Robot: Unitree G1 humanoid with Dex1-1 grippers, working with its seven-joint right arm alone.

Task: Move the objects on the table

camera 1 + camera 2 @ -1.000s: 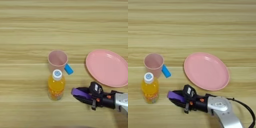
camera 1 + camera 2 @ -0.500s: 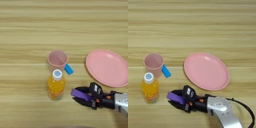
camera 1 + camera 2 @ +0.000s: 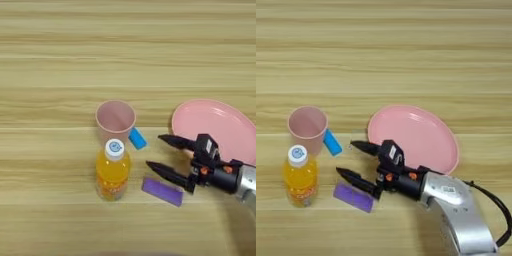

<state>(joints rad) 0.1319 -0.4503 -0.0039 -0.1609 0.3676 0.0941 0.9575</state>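
Observation:
The orange-drink bottle [image 3: 113,170] with its white cap stands upright on the table [image 3: 60,60], left of centre. The flat purple block [image 3: 162,191] lies on the wood just to the bottle's right, free of any grip. My right gripper [image 3: 154,150] hovers over the block's upper right, open, its two black fingers spread wide with nothing between them. The lower fingertip [image 3: 340,172] is close above the purple block [image 3: 353,197]. The pink plate [image 3: 413,137] rests empty behind the gripper, to the right.
A pink cup [image 3: 115,120] stands upright directly behind the bottle. A small blue block [image 3: 137,138] lies at the cup's right foot, near the upper fingertip. The silver forearm [image 3: 456,200] enters from the bottom right, trailing a black cable.
The gripper, shut on the purple block before, has opened and let it go. The block now lies flat on the table beside the bottle.

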